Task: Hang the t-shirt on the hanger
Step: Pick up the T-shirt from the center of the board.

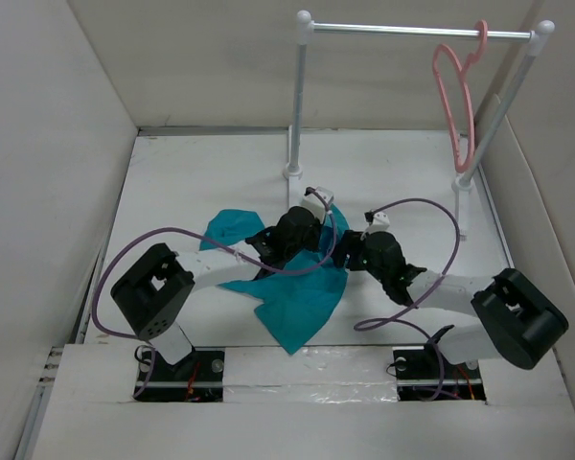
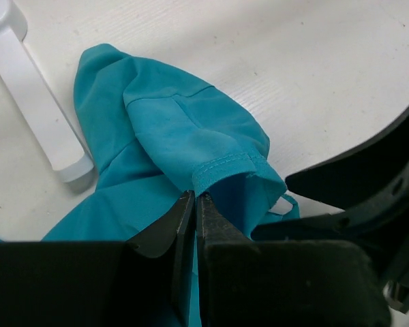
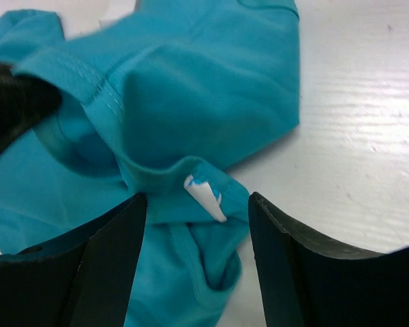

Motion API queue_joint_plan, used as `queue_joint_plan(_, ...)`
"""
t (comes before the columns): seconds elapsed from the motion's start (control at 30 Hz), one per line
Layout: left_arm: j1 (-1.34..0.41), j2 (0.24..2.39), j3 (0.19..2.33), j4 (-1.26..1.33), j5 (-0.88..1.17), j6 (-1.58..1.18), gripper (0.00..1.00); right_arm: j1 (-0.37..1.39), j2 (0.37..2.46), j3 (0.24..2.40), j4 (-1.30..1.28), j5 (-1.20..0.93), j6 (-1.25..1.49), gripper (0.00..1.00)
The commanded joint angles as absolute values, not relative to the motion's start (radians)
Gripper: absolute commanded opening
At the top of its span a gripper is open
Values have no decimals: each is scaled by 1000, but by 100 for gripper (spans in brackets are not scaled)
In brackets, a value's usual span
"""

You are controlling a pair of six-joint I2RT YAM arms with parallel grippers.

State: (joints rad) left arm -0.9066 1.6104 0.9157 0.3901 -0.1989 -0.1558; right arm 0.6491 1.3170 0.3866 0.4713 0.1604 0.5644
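Note:
The teal t-shirt (image 1: 302,302) lies crumpled on the white table between my two arms. My left gripper (image 1: 328,240) is shut on a stitched hem of the t-shirt (image 2: 184,129); its tips (image 2: 196,196) pinch the cloth. My right gripper (image 1: 345,257) is open, and its jaws (image 3: 198,199) straddle a bunched collar fold of the t-shirt (image 3: 204,82) that carries a small white label (image 3: 206,199). The two grippers almost meet. The pink hanger (image 1: 455,96) hangs from the rail at the back right, apart from both grippers.
A silver rail (image 1: 422,32) on two white posts (image 1: 297,105) stands at the back. A white post foot (image 2: 37,102) lies just beyond the cloth in the left wrist view. White walls enclose the table (image 1: 192,182) on the left, back and right.

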Motion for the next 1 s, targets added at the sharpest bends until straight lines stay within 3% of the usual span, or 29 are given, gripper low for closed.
queue_joint_plan(0.0, -900, 1546, 910, 414, -178, -179, 0, 653, 1367, 459, 655, 196, 526, 66)
queue_joint_plan(0.17, -900, 1502, 902, 420, -176, -184, 0, 663, 1402, 538, 629, 207, 476, 43)
queue_joint_plan(0.2, -900, 1496, 911, 408, -189, -184, 0, 663, 1399, 551, 627, 207, 466, 36)
queue_joint_plan(0.23, -900, 1491, 914, 402, -198, -184, 0, 663, 1394, 561, 617, 213, 462, 16)
queue_joint_plan(0.33, -900, 1454, 907, 377, -245, -212, 0, 687, 1345, 589, 565, 258, 442, 0)
queue_joint_plan(0.7, -943, 1195, 877, 327, -406, -265, 0, 712, 1083, 778, 201, 429, 350, 0)
queue_joint_plan(0.83, -953, 1186, 867, 347, -405, -281, 0, 701, 1084, 821, 49, 442, 403, 0)
queue_joint_plan(0.97, -953, 1247, 853, 411, -361, -299, 0, 655, 1109, 738, 87, 445, 449, 0)
